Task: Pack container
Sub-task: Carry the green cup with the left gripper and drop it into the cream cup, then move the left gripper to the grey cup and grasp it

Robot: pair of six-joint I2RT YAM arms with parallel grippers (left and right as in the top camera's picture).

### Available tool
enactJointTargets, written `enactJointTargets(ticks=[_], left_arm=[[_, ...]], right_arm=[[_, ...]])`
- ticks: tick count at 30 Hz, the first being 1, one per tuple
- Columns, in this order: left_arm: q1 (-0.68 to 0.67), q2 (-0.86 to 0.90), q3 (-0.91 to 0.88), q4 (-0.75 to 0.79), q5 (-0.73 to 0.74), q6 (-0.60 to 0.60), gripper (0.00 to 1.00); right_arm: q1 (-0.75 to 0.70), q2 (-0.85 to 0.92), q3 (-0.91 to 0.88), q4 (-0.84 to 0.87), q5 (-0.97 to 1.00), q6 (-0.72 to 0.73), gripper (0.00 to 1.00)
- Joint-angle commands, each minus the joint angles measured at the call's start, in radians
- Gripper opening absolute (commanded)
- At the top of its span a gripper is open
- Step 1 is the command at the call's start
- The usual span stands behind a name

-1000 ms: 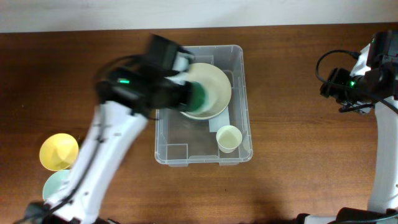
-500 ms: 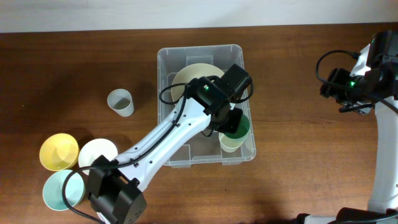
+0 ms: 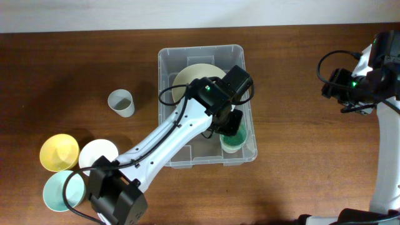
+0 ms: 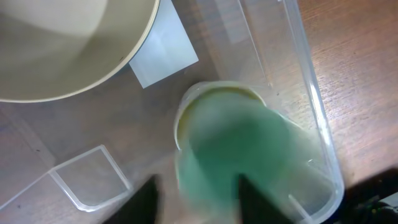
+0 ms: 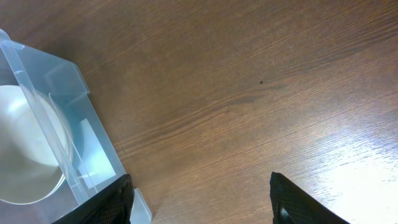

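Over the container, the outstretched left end effector straddles a blurred green cup; grip unclear.

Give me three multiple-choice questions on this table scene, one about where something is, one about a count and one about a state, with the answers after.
1. Where is the green cup?
A. On the bare table
B. Nested in a cream cup inside the container
C. In the right end effector

2. How many dishes stand on the table outside the container?
A. Two
B. Four
C. Six

3. How is the right end effector?
A. Open, holding nothing
B. Shut on a cup
C. Shut on a bowl

Answers:
1 B: the overhead view shows it set in the cream cup at the container's near right corner.
2 B: there is a grey cup, a yellow bowl, a white bowl and a pale teal bowl.
3 A: in the right wrist view its fingers stand apart over bare wood.
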Motion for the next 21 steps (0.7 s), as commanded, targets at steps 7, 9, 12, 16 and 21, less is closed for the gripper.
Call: enactJointTargets(ticks=[7, 9, 12, 16, 21], left_arm=[[0.036, -0.021, 0.046, -0.057, -0.141, -0.005, 0.76], [0.102, -0.058, 0.095, -0.103, -0.205, -0.005, 0.79], [0.247, -0.120, 0.140, -0.130, -0.273, -0.005, 0.84], [0.531, -0.177, 0.143, -0.131, -0.268, -0.005, 0.85], [0.819, -0.138, 0.103, -0.123, -0.154, -0.005, 0.86]], right_arm=[[0.005, 0.002, -0.004, 0.000, -0.002, -0.010, 0.66], [0.005, 0.002, -0.004, 0.000, -0.002, -0.010, 0.66], [0.005, 0.002, -0.004, 0.000, -0.002, -0.010, 0.66], [0.005, 0.003, -0.004, 0.000, -0.002, -0.010, 0.66], [0.005, 0.003, -0.004, 0.000, -0.002, -0.010, 0.66]])
